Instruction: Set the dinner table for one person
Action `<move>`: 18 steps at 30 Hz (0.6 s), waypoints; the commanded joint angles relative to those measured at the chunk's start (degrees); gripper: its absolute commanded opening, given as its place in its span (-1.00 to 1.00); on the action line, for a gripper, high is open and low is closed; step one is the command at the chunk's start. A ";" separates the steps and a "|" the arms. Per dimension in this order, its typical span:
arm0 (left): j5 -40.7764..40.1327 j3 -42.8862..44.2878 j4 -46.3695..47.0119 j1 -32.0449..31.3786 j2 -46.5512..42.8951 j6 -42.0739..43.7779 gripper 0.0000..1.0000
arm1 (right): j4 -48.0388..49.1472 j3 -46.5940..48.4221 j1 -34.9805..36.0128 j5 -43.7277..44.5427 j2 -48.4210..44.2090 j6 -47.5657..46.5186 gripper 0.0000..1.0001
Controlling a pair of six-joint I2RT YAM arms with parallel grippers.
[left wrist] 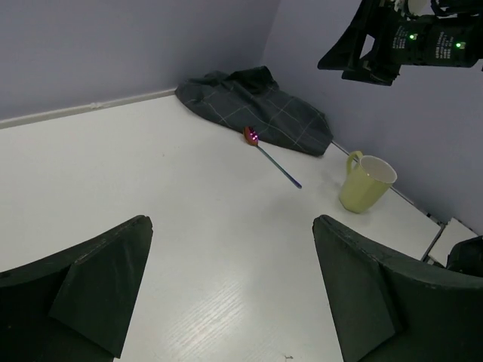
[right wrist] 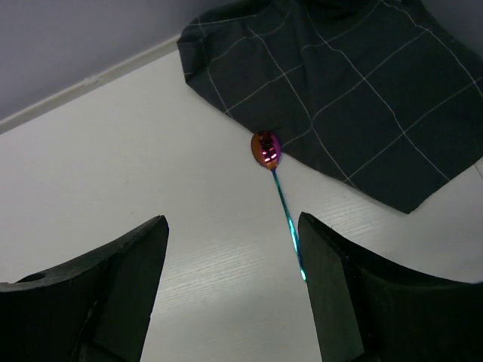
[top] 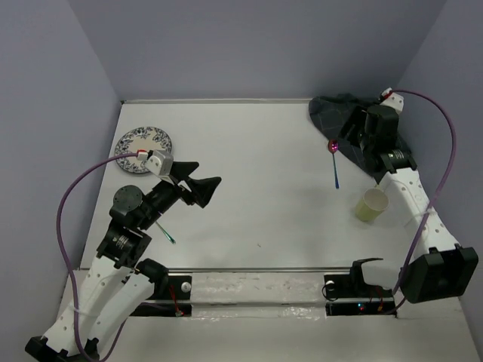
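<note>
Left arm (top: 113, 256) rises from near left, elbow bent, wrist reaching inward and high; left gripper (left wrist: 232, 225) empty, jaws spread wide. Right arm (top: 411, 196) stretches from near right toward far right, wrist tipped downward; right gripper (right wrist: 232, 222) empty, jaws parted. 2 arms well apart, both grippers aloft.

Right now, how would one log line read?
left end effector: open, empty | right end effector: open, near spoon | cup: upright | plate: far left

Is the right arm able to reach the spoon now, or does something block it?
Probably yes. The right end effector hangs open above the spoon, which lies uncovered on the dinner table beside the cloth; nothing stands between them.
</note>
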 commanded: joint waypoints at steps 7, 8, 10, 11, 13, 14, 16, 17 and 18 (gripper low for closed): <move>-2.49 0.70 0.13 0.09 -0.53 2.49 0.98 | 10.45 9.63 -7.94 -1.92 16.45 4.08 0.50; -2.57 0.61 0.13 0.17 -0.44 2.49 0.98 | 10.98 10.52 -8.47 -0.87 17.96 4.60 0.50; -2.84 0.53 0.13 0.17 -0.44 2.49 0.98 | 11.78 12.80 -10.75 -0.94 21.12 7.67 0.51; -3.01 0.52 0.13 0.17 -0.61 2.49 0.98 | 12.65 14.55 -11.63 -1.03 24.27 9.34 0.51; -3.71 0.26 0.30 0.17 -0.96 2.22 0.98 | 16.06 15.97 -13.13 -0.77 27.54 13.65 0.52; -3.72 0.17 0.48 0.09 -0.96 2.14 0.98 | 16.78 18.32 -13.83 2.01 29.47 15.05 0.52; -4.24 0.00 0.57 0.17 -0.96 2.13 0.98 | 17.84 21.67 -13.84 5.54 35.36 17.17 0.53; -4.51 0.00 0.57 0.17 -1.05 2.22 0.98 | 17.84 25.34 -13.84 7.12 37.46 17.87 0.53; -4.68 0.00 0.48 0.09 -0.96 2.40 0.98 | 18.02 27.12 -14.44 7.75 41.14 19.01 0.53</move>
